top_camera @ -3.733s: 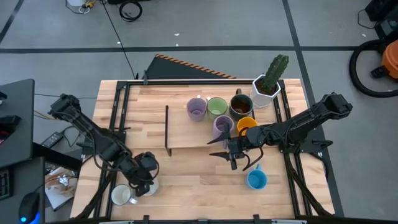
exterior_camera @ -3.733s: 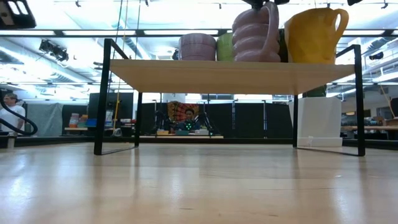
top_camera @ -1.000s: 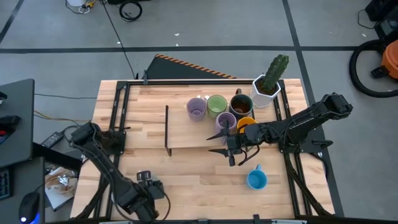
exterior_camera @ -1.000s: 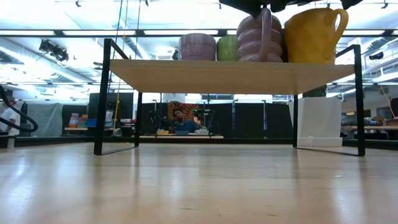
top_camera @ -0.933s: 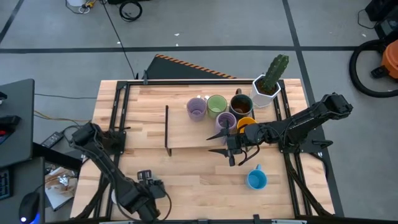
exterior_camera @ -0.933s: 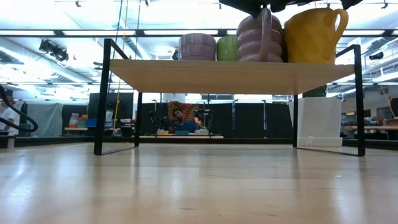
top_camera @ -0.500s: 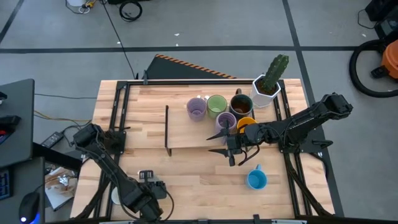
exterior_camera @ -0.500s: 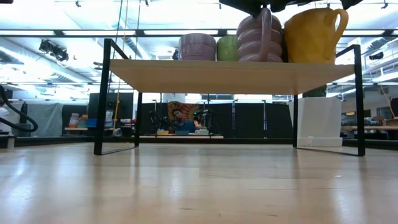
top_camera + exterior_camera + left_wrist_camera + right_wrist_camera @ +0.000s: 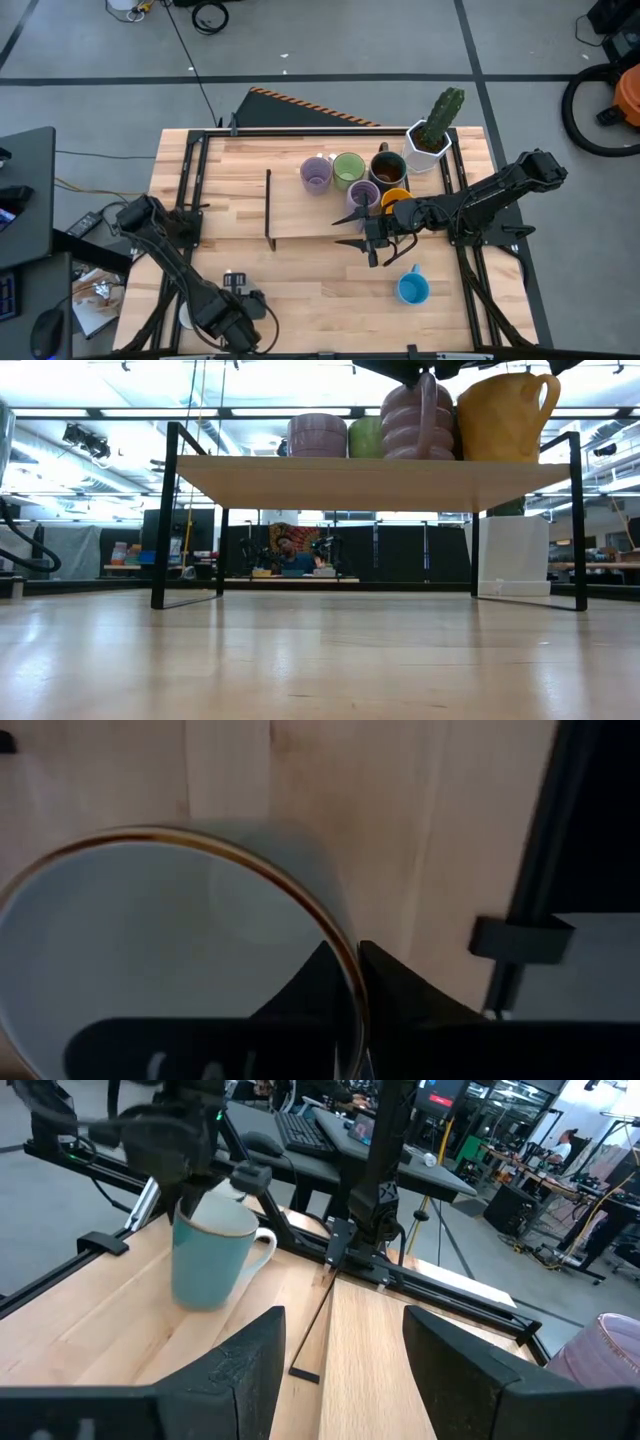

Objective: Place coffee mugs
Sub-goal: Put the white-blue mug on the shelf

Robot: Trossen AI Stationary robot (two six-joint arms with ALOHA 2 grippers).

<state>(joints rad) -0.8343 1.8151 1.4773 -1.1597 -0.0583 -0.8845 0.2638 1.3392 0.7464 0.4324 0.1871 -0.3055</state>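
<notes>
Wood table (image 9: 300, 275), left claw (image 9: 215, 1180) clamping grey-teal mug (image 9: 212, 1260), right claw (image 9: 352, 232) spread, workshop apparently behind.

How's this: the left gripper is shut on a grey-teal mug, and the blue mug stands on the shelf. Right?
Not quite. The left gripper is shut on the grey-teal mug, but the blue mug stands on the table, beside the shelf, not on it. The high view shows that.

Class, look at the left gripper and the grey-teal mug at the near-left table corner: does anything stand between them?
Nothing does. The left gripper is already on the grey-teal mug: the left wrist view shows a finger against the mug's rim, and the right wrist view shows the mug hanging from the jaws.
</notes>
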